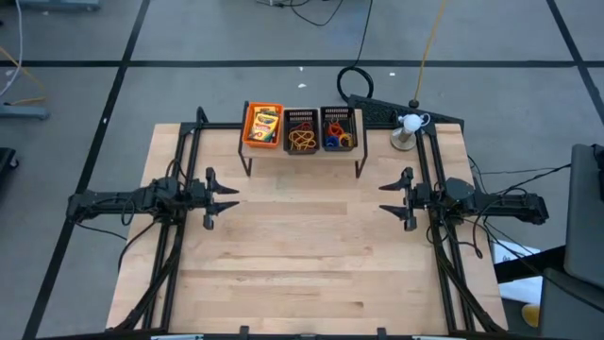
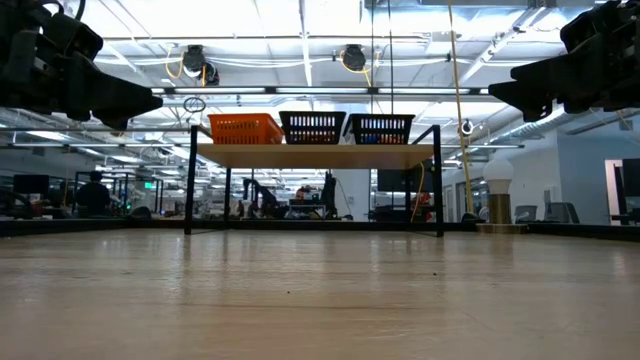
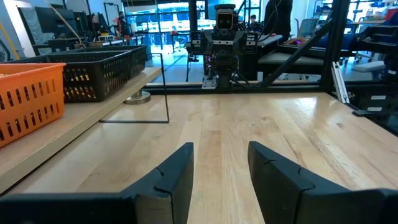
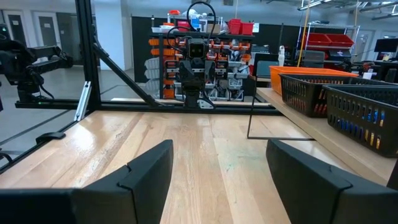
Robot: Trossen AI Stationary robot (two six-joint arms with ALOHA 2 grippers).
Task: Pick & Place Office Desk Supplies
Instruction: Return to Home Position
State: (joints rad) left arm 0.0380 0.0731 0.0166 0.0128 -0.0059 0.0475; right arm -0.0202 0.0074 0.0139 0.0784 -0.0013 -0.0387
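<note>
Left end effector [image 1: 226, 199] and right end effector [image 1: 389, 197] released, empty, facing each other. Card boxes [image 1: 263, 125], loopy bands [image 1: 302, 140], rings [image 1: 337, 132] binned on shelf [image 1: 304, 156], rightward of left one, leftward of right; about equally near.

Robotics lab w/ parts racks [image 4: 233, 43], rig frames [image 4: 85, 50].

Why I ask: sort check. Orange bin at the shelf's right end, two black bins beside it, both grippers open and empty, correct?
No: the high view shows the orange bin at the shelf's left end. Two black bins stand beside it; left gripper and right gripper are open, empty.
</note>
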